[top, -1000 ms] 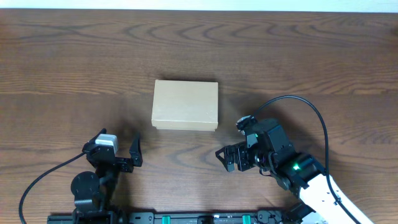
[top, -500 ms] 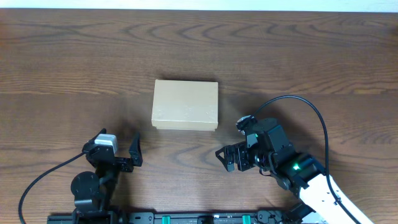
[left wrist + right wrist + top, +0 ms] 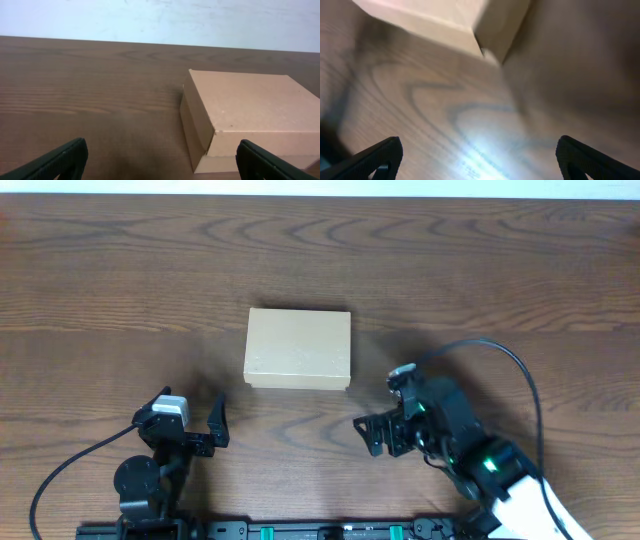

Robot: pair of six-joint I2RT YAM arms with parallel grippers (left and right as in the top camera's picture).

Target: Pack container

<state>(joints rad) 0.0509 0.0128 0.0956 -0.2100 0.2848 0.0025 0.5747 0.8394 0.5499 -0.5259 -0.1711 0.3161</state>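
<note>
The container (image 3: 298,348) is a small tan cardboard box, lid shut, lying flat on the wooden table. My left gripper (image 3: 186,412) is open and empty, near the front edge, to the left of and nearer than the box. In the left wrist view the box (image 3: 245,107) lies ahead to the right of the open jaws (image 3: 160,161). My right gripper (image 3: 376,404) is open and empty, just off the box's near right corner. The right wrist view is blurred; the box corner (image 3: 445,20) shows at the top, above the jaws (image 3: 480,157).
The brown wooden table (image 3: 120,290) bears only the box. A pale wall (image 3: 150,20) runs behind its far edge. Black cables loop from both arms near the front edge.
My right arm has shifted slightly to the right and its wrist view is motion-blurred. The box and the left arm have not moved.
</note>
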